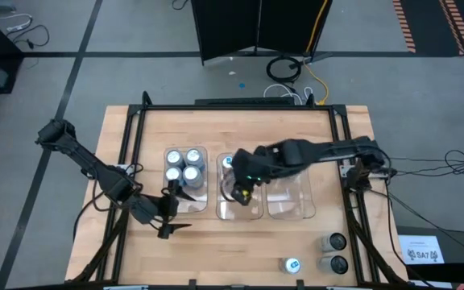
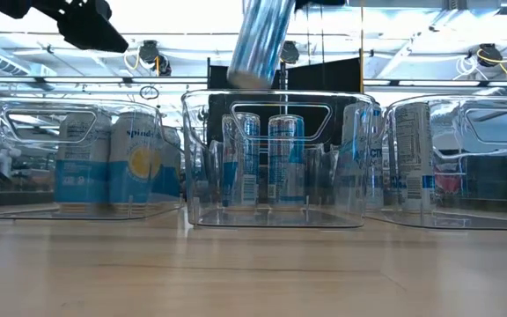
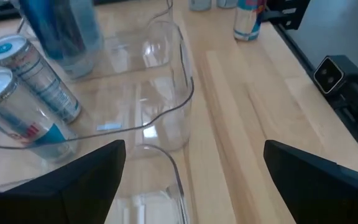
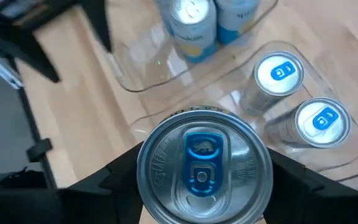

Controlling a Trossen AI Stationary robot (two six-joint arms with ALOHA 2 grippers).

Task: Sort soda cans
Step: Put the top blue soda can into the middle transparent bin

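My right tool (image 4: 204, 186) grips a blue-topped can (image 4: 202, 163) above the middle bin (image 1: 240, 211), left tool (image 1: 170, 211) wide open beside; three cans (image 1: 329, 256) wait on the worktop (image 1: 240, 242).

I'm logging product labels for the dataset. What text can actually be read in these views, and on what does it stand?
"spind...", partly legible, on the yellow-and-blue can in the left bin.
"SA7", on a white floor sign beside the table.
Print on the slim blue cans in the middle bin: too blurred to read.
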